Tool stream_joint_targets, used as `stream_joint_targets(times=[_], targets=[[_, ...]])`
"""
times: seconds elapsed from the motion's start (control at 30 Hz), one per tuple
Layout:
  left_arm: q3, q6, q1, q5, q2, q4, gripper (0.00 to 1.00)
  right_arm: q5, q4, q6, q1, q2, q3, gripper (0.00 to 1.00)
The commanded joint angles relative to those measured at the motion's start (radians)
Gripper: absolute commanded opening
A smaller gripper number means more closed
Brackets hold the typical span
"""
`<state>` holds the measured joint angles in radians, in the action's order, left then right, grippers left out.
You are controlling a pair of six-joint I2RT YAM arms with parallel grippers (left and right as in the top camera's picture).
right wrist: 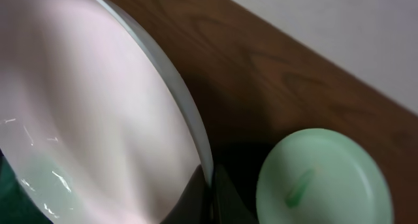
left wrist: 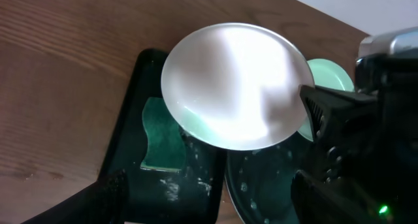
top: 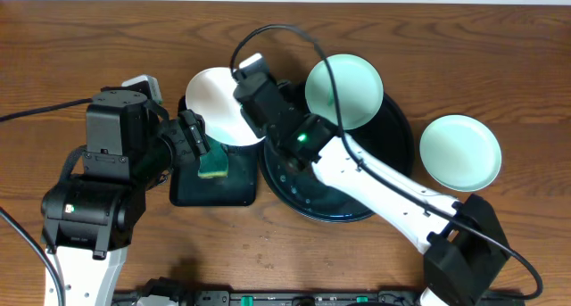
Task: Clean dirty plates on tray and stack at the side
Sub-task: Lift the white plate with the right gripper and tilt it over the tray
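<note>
- Brown grained wooden table (top: 268, 248): bears everything listed.
- Small rectangular black tray (top: 189, 192): near left, its floor wet with specks of foam.
- Green rectangular sponge (top: 213, 167): in the middle of the rectangular tray, well below the fingertips of the left gripper (top: 202, 150). Those fingers are open and do not touch it.
- Large round glossy black tray (top: 397, 154): centre, just right of the rectangular tray, with water drops on its floor.
- Pale mint-green round plate (top: 459, 152): flat on the table, just beside the round tray on its right.
- White round shallow plate (top: 214, 105): held tilted above the far end of the rectangular tray, left of the round tray. The right gripper (top: 243, 90) is closed on its right rim, one finger on each face.
- Second mint-green round plate (top: 343, 92): at the far side of the round tray, overlapping its rim as seen from overhead. A short green streak marks its centre in the right wrist view.
</note>
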<state>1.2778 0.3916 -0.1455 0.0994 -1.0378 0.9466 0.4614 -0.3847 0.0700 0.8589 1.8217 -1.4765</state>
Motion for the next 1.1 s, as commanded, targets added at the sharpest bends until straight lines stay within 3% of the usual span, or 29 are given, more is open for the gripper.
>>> stream_joint_targets(times=[0.0, 0.3, 1.07], targets=[[0.022, -0.006, 0.005, 0.002, -0.002, 0.006, 0.8, 0.17, 0.003, -0.045, 0.047, 0.002, -0.019, 0.01], [0.022, -0.006, 0.005, 0.002, -0.002, 0.006, 0.8, 0.396, -0.029, -0.079, 0.14, 0.002, -0.019, 0.01], [0.022, -0.006, 0.005, 0.002, -0.002, 0.006, 0.8, 0.394, -0.023, -0.067, 0.154, 0.002, -0.019, 0.01]])
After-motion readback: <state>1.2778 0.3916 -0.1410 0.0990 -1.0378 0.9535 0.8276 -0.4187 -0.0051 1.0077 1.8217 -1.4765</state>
